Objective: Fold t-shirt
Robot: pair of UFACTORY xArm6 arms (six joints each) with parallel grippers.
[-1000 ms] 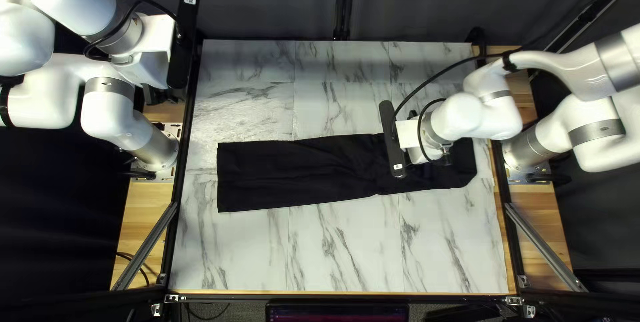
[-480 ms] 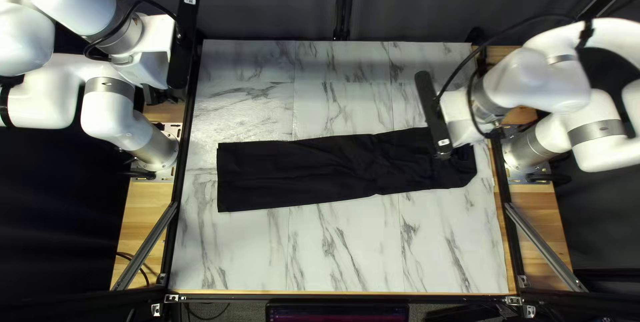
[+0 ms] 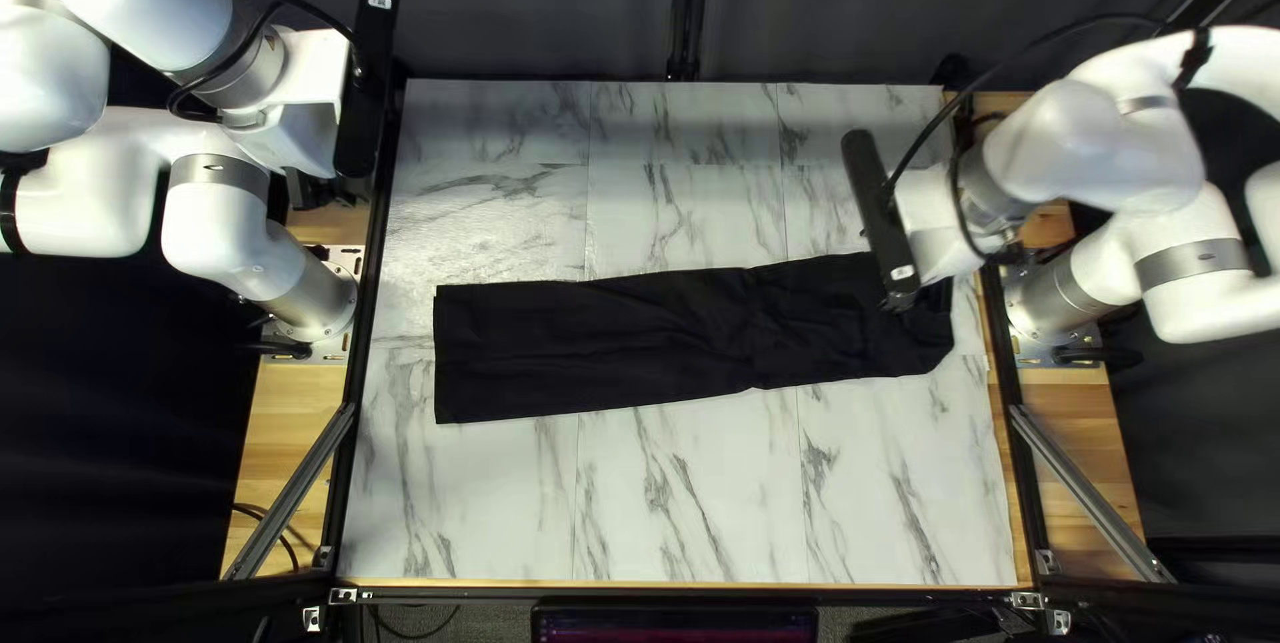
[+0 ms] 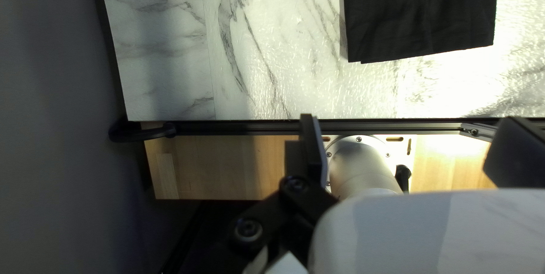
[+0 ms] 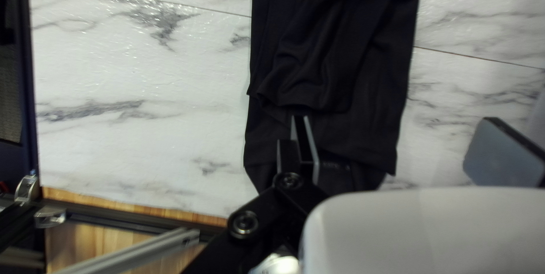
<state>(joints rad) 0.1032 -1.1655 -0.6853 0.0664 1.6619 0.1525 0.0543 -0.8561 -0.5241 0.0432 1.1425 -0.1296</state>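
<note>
Stretched lengthwise in a narrow strip, lying across the middle of the table (image 3: pixel 694 510), the black T-shirt (image 3: pixel 600 343) is shown.Lying in a long folded strip across the table (image 3: pixel 694 510), the black T-shirt (image 3: pixel 600 343) is overhung at its right end by the right gripper (image 3: pixel 902 303), whose jaws are spread. Farther back, the left gripper (image 3: pixel 310 137) is held by the table's left edge, its jaws also parted.

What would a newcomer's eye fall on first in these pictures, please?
First, the black t-shirt, a long strip on the pale marbled table. Then the white arms: my left arm at the table's left edge, my right arm reaching over the shirt's end at the right of the top left view.
</note>
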